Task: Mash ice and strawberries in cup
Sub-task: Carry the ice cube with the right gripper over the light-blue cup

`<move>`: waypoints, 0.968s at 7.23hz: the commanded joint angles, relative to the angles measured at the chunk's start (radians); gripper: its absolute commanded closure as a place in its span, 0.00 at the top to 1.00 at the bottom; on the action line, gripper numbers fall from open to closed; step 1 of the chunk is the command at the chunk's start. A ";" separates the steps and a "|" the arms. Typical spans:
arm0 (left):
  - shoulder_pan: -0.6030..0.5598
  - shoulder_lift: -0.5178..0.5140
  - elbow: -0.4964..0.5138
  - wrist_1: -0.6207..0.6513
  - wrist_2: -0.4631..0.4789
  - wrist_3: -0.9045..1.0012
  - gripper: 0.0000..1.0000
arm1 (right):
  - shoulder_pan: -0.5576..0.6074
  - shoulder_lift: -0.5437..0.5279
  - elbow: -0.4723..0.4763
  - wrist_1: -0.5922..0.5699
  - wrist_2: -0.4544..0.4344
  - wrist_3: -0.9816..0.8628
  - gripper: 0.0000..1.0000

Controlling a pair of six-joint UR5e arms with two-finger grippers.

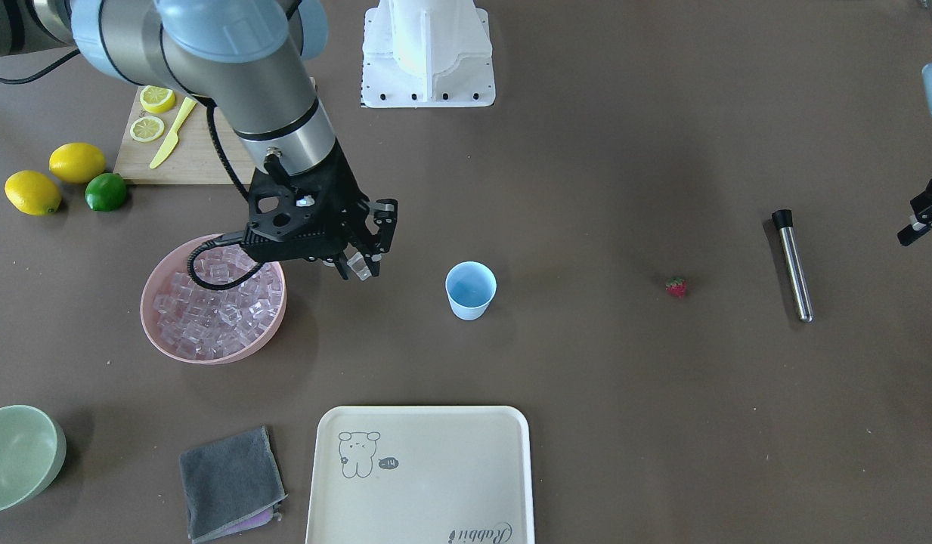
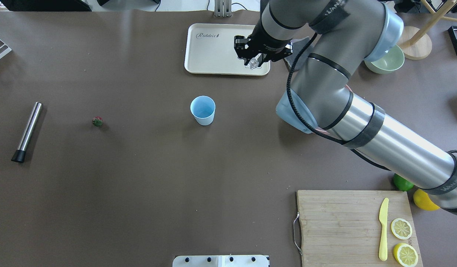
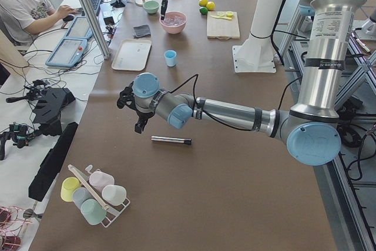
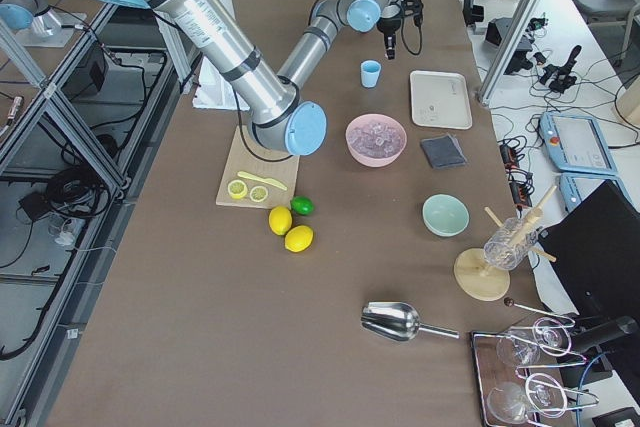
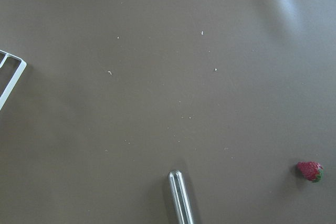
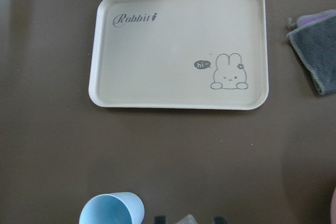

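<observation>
My right gripper (image 1: 357, 266) is shut on a clear ice cube (image 1: 360, 265) and holds it above the table, between the pink bowl (image 1: 157, 321) of ice cubes and the light-blue cup (image 1: 471, 289). In the right wrist view the cube (image 6: 187, 220) sits between the fingertips, with the cup (image 6: 112, 209) down to the left. The cup stands upright and looks empty. The tiny red strawberry (image 1: 676, 286) lies on the table beyond the cup and shows in the left wrist view (image 5: 310, 171). My left gripper (image 1: 919, 223) is cut off at the frame edge, and I cannot tell whether it is open or shut, but it is empty.
A steel muddler (image 1: 793, 264) lies near the strawberry. A cream tray (image 1: 420, 476), a grey cloth (image 1: 231, 483) and a pale green bowl (image 1: 16, 453) sit along the operators' side. A cutting board (image 1: 186, 162) with lemon slices and a knife, two lemons and a lime (image 1: 106, 192) lie behind the pink bowl.
</observation>
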 commanded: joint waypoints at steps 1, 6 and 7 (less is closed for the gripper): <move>0.001 -0.005 0.001 -0.001 0.000 -0.003 0.97 | -0.095 0.089 -0.080 0.005 -0.102 0.070 0.00; 0.003 0.009 0.061 -0.070 -0.002 -0.003 0.97 | -0.215 0.178 -0.241 0.037 -0.291 0.119 0.00; 0.003 0.021 0.058 -0.072 -0.002 -0.003 0.97 | -0.224 0.181 -0.314 0.136 -0.314 0.131 0.00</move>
